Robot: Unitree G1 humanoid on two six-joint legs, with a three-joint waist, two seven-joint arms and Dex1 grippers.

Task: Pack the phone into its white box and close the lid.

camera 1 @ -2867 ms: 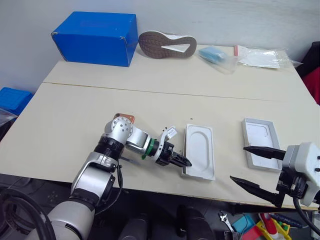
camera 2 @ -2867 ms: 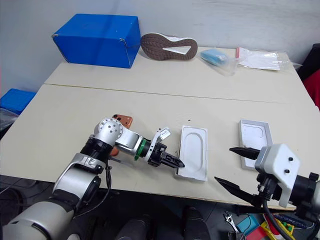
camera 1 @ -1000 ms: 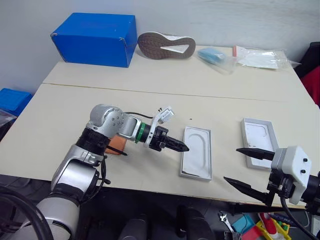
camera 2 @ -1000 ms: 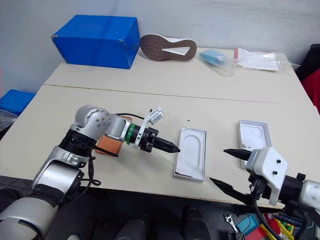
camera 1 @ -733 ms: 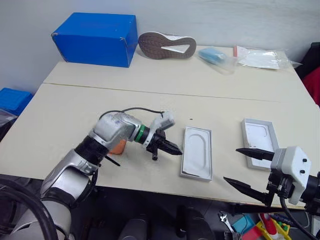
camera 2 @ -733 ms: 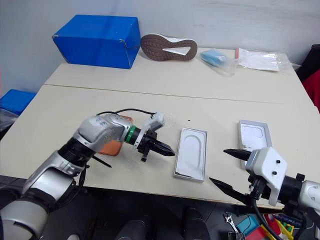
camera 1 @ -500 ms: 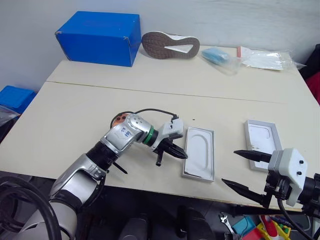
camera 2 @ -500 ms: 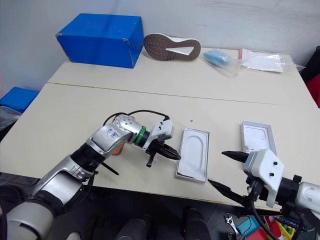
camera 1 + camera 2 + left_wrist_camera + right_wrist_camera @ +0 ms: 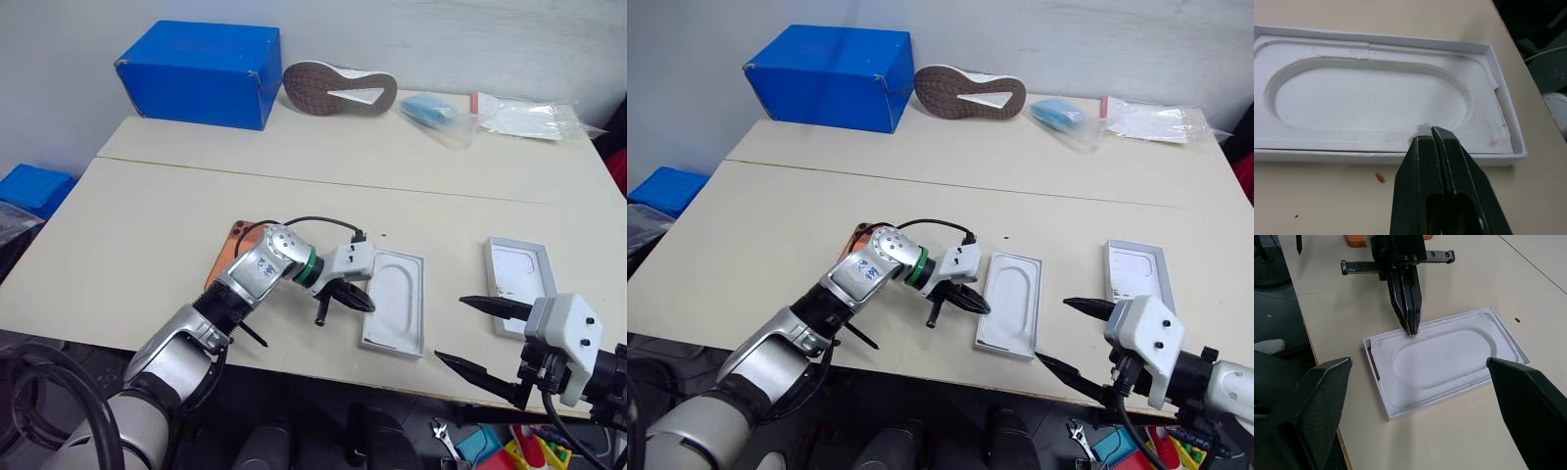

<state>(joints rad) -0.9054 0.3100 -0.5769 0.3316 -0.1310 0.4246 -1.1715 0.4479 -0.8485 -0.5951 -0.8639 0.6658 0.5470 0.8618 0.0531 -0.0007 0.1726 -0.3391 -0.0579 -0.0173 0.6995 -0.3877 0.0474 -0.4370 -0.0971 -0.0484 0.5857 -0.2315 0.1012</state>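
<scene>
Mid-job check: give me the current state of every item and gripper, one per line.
left gripper: shut, tips at the insert's near edge.
right gripper: open, holding nothing.
white box: open on the table, moulded insert seated inside.
insert: lying in the box, oval recess up.
lid: off, lying open side up, apart from the box.
phone: on the table, partly behind the left arm, unpacked.

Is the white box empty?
No. A white insert with an oval dip still sits inside the white box.

Silver left arm with green ring, black cable, perhaps blue markings; white right wrist housing; black jaws.
</scene>
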